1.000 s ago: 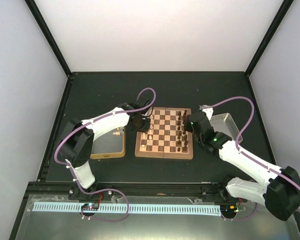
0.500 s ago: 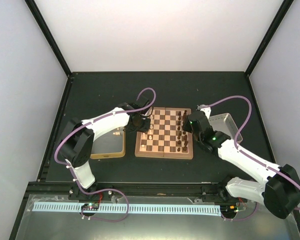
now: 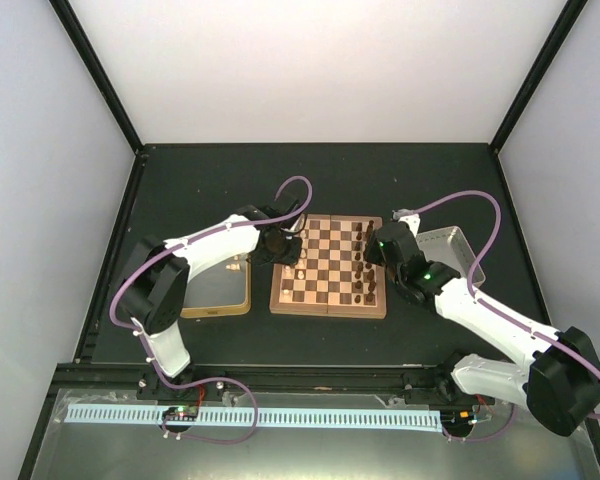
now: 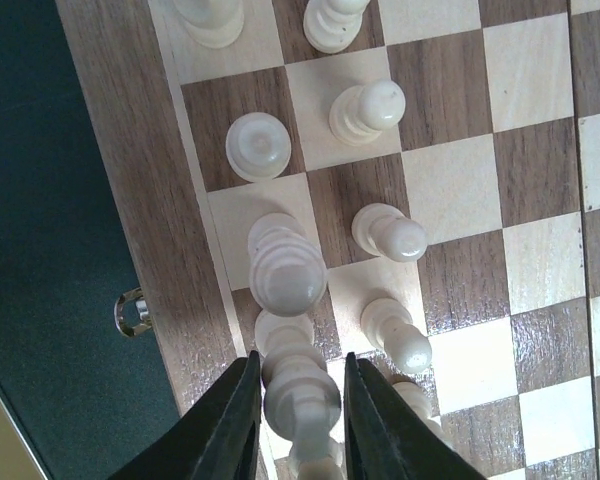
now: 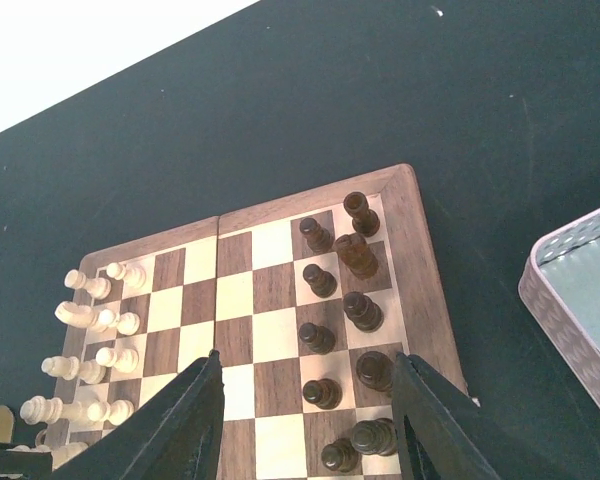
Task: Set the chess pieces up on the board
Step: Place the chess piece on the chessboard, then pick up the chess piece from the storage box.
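top: board (image 3: 328,309) lies flat; left gripper (image 3: 283,250) over its left edge, right gripper (image 3: 373,245) over its right edge | left wrist: fingers (image 4: 228,430) flank cream piece (image 4: 302,398) on board's outer file, clamped or loose cannot tell | right wrist: jaws spread, empty, above dark pieces (image 5: 363,312) on board's right side

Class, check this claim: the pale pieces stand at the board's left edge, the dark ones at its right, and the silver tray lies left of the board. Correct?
No: the silver tray lies right of the board, as the top view shows. The rest stands.
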You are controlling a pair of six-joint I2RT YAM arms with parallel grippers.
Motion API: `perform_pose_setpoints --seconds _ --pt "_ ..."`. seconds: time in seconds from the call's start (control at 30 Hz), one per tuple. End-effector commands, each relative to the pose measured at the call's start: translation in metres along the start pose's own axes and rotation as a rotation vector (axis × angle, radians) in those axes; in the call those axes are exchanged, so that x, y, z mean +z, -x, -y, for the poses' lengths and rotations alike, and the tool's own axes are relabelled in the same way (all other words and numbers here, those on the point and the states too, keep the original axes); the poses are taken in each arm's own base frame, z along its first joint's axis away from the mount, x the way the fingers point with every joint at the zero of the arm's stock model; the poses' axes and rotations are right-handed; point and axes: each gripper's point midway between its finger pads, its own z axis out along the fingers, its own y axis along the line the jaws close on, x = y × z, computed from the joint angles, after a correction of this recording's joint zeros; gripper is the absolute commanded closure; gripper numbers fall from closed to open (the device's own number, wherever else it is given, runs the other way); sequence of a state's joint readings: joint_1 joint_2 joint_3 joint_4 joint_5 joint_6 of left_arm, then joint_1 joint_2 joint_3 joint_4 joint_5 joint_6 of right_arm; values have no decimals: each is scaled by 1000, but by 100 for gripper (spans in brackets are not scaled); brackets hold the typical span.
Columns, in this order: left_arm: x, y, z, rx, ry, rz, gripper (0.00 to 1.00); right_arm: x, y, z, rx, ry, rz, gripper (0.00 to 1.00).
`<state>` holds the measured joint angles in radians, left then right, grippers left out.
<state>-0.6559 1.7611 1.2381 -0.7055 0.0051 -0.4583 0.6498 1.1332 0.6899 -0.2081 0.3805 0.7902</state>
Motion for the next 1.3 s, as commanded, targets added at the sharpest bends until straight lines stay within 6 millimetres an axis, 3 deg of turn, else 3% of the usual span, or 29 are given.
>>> perform_pose_setpoints --seconds 0.0,0.33,0.47,0.6,0.7,0.9,1.1,1.27 --pt "-1 5 7 2 -30 -4 73 -2 14 -11 8 29 29 53" --pt "-32 21 -1 -30 -46 89 54 -4 15 -28 -39 91 -8 48" --pt "-53 27 -19 -84 -41 175 47 -3 11 -46 -88 152 -44 46" --pt "-73 25 -56 -194 -13 277 45 -7 4 -86 -195 243 -70 44" --pt "-94 20 -90 -297 7 373 45 -4 -15 -124 -304 296 -130 44" --pt "-161 -3 -146 -428 110 665 44 -3 -59 -214 -509 435 -230 44" --pt "-216 -30 -168 -527 110 938 39 8 -105 -267 -678 470 -308 45" --pt "-231 -46 -175 -573 92 1017 37 25 -137 -287 -756 467 -366 47"
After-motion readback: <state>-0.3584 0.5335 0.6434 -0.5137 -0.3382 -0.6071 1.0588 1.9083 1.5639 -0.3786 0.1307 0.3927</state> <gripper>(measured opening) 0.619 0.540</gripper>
